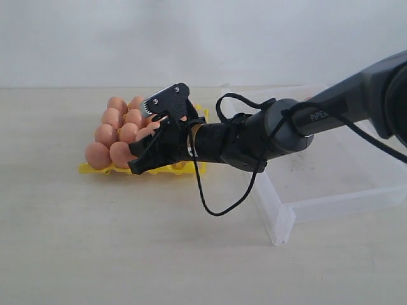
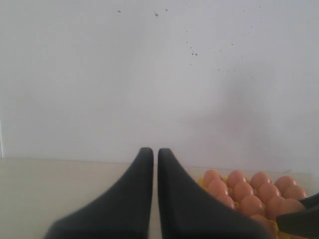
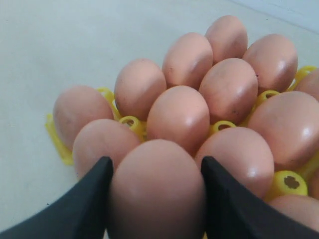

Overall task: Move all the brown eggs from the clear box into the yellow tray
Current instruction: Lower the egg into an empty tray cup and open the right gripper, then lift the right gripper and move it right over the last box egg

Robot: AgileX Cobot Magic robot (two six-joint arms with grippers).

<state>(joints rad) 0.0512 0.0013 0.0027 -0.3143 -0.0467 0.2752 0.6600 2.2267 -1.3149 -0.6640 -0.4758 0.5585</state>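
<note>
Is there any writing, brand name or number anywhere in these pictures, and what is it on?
"PIPER": white letters on the dark robot arm, seen in the exterior view; the last letter is fuzzy.
Nothing readable on the eggs, the yellow tray or the clear box.

**Fig. Hidden, cropped and blurred regions in three views.**
Exterior view: the right gripper (image 1: 137, 159) covers the near right cups of the yellow tray (image 1: 89, 168); the arm (image 1: 331, 111) hides part of the clear box (image 1: 331, 203), which the frame edge also crops. Right wrist view: the gripped egg (image 3: 157, 194) and both fingers (image 3: 84, 209) run off the frame, hiding the cup beneath. Left wrist view: the left gripper (image 2: 155, 164) is blurred and the brown eggs (image 2: 249, 191) are cropped.
</note>
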